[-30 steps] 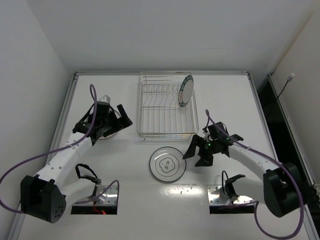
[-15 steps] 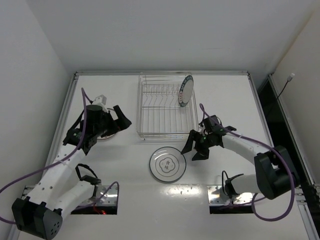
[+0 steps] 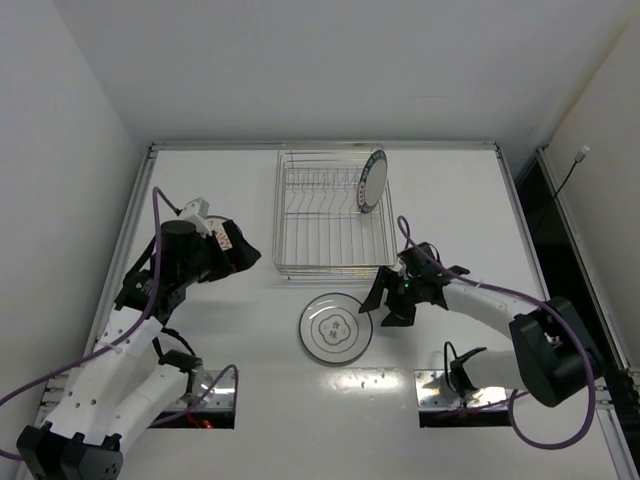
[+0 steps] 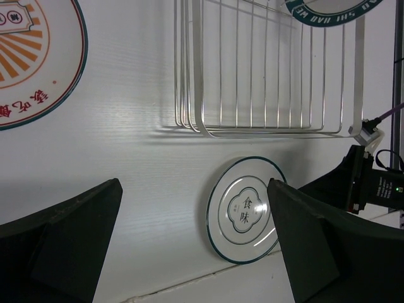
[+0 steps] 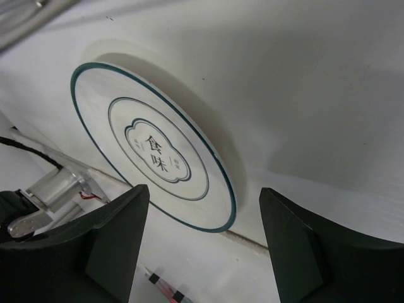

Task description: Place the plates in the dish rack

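Progress, as we judge it, stands at one plate of three. In the top external view we find the rectangular silver wire dish rack (image 3: 333, 225) at the far middle of the white table (image 3: 460, 190). A round white plate with a dark patterned rim (image 3: 371, 182) stands on edge among the prongs at its right end. A second round white plate with a thin dark rim and a flower outline (image 3: 335, 328) lies flat just in front of the rack. The right gripper (image 3: 380, 300) hovers at this plate's right edge, and the left gripper (image 3: 238, 256) hangs left of the rack. We cannot make out the third plate here.

In the left wrist view we see it: a round white plate with an orange radial centre (image 4: 28, 57) lies flat on the table, left of the rack and apart from it. The left gripper (image 4: 196, 252) is spread wide and grasps nothing.

In the right wrist view the right gripper (image 5: 205, 246) is likewise released, its fingers wide apart. The flower-outline plate (image 5: 154, 154) lies flat ahead of them, not yet gripped. We reckon two plates remain to be lifted and slotted upright between the free prongs.
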### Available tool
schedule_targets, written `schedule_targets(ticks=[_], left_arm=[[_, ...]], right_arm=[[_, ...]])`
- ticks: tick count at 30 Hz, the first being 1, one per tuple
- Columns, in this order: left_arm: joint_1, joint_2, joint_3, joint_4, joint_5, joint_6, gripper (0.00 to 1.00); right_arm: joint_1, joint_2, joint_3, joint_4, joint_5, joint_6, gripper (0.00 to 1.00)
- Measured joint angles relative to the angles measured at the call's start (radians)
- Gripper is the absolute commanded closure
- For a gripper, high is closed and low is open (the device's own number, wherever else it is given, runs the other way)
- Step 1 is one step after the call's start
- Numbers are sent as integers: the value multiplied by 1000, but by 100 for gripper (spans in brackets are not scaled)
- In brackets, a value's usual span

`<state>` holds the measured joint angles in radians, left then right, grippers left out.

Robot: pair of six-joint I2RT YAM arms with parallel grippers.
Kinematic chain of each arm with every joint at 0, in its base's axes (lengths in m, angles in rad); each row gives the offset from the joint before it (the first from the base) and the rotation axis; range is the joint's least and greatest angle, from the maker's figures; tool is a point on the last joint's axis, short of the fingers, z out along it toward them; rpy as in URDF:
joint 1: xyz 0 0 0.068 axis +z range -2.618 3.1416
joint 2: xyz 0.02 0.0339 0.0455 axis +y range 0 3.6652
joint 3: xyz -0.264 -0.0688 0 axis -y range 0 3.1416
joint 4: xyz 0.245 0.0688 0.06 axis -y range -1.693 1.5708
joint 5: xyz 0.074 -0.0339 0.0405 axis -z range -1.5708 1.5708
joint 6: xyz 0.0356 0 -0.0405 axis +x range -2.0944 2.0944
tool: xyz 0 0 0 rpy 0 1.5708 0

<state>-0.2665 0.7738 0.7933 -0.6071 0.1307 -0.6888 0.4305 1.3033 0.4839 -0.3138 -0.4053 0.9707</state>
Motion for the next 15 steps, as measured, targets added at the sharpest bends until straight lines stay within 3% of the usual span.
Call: schedule_targets(ticks=[5,9,15], left_arm=[[0,-4,0,-6,-11,4,0],[0,8,0,-1,-10,5,0],[0,52,0,2,-10,8,0]], right_arm=[[24,35,-1,82,12,49,38],[54,113,38,155,13,64,56],[90,138,47,198,13,91,62]])
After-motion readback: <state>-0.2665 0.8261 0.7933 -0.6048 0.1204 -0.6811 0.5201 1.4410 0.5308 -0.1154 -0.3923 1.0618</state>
